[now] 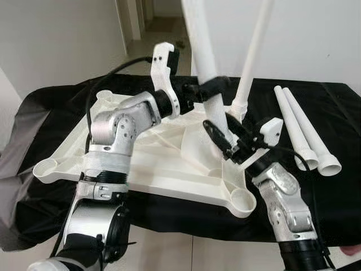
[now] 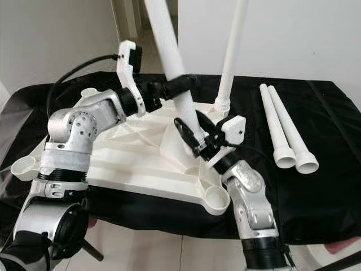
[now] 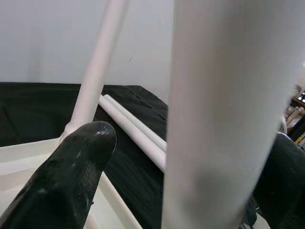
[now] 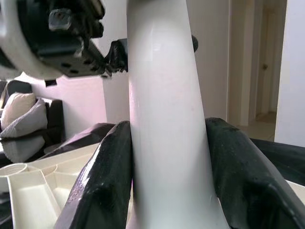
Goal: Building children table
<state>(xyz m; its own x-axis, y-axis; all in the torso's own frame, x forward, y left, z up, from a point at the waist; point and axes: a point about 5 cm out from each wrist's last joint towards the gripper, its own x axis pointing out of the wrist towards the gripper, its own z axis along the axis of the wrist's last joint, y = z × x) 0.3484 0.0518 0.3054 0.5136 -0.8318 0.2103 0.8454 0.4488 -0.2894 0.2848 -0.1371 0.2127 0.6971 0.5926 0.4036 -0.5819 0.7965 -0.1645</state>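
The upturned white tabletop point(image 1: 152, 164) lies mid-counter point(image 1: 333, 113) on black cloth, one leg point(image 1: 248, 68) already standing at its 1 o'clock corner. The right gripper holds a second, tilted leg point(image 1: 206, 62) near the base; the left gripper point(image 1: 210, 89) has its fingers open around it higher up. Uneven pushing could jam the leg crooked in its socket, or shift the tabletop toward the two spare legs point(image 1: 304, 130) at 3 o'clock.

The tabletop point(image 1: 169, 169) lies upside down on the bench point(image 1: 333, 113). One leg point(image 1: 251, 56) stands up in its far right corner. Just to the left of it, a second leg point(image 1: 206, 62) leans over the tabletop. The left gripper point(image 1: 211, 87) has its fingers open around this leg higher up, and the right gripper point(image 1: 225, 138) holds it lower down. Two more legs point(image 1: 302, 132) lie side by side on the bench, to the right of the tabletop.
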